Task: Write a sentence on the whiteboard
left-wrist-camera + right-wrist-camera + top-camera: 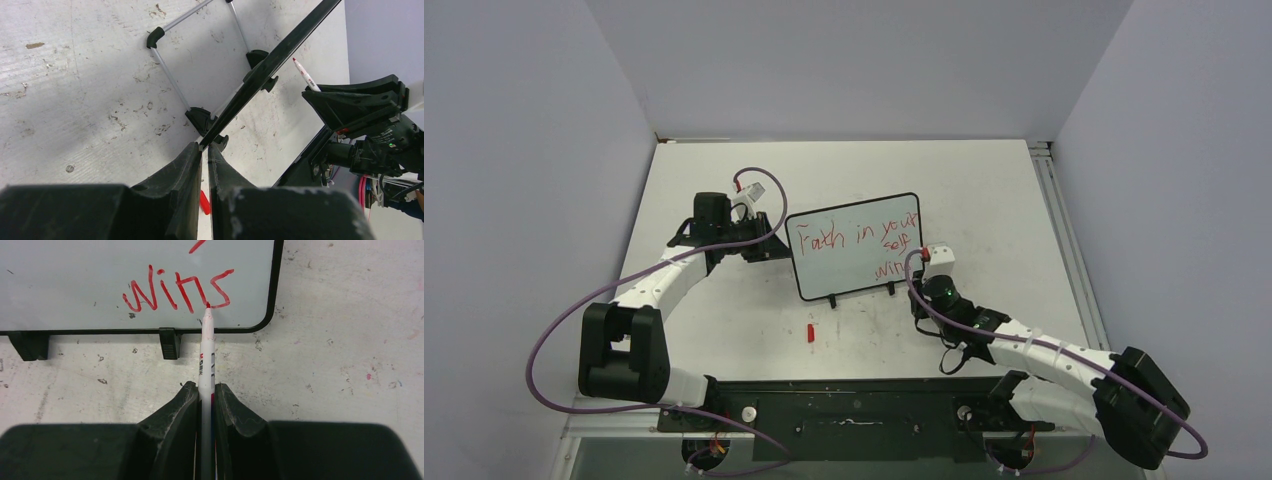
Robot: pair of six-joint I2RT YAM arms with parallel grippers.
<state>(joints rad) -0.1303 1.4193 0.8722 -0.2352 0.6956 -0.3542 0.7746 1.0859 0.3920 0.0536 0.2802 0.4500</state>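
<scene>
Whiteboard is stood mid-frame on the desk, left edge pinched by left fingers for steadiness; marker is clamped in right fingers, tip set at the sentence end.

My left arm and right arm have white shells between black joint blocks. A purple cable loops along each. My fingers are matt black, scuffed; the right wrist shows a green light.
</scene>
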